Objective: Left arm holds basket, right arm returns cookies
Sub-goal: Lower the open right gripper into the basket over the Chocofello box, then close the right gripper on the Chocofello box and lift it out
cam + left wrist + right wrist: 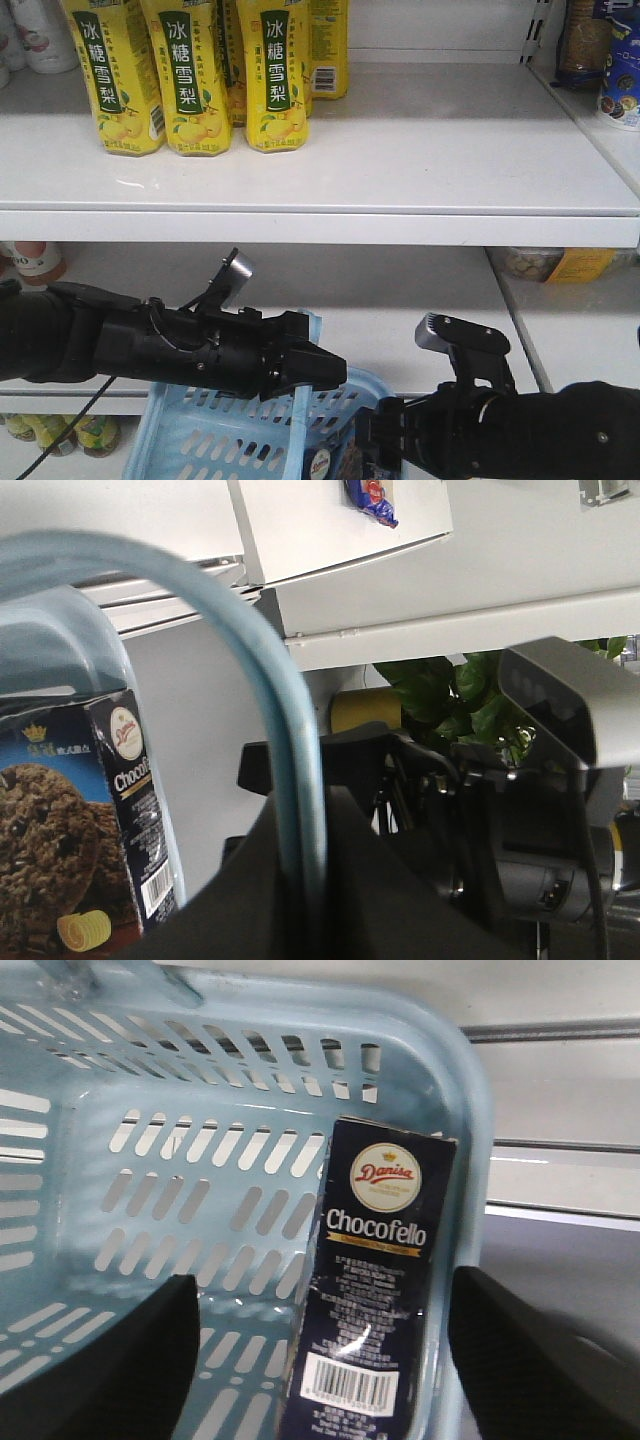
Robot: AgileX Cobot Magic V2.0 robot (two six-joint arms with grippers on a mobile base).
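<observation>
Above the basket point(190, 435) runs a white shelf point(420, 150). Yellow bottles point(190, 75) stand on it, straight above the basket, and the stretch to the right of them is bare board. A lower white shelf lies behind the basket. My left arm point(130, 340) reaches across over the basket's near rim. My left pincer point(322, 368) is pressed together on the thin blue handle point(300, 400), which passes between its jaws and arches up past my wrist camera. The cookies point(370, 1290) are inside the basket, on end against its slotted wall at a rounded corner, with the logo up and the barcode down. My right arm point(520, 425) sits just right of the basket. My right pincer point(320, 1290) is spread wide over the basket's inside, with the box between the fingers point(110, 1360). One finger is apart from the box over the basket floor. The other is just beside the basket wall next to the box, and I cannot tell whether it touches. The right pincer holds nothing.
</observation>
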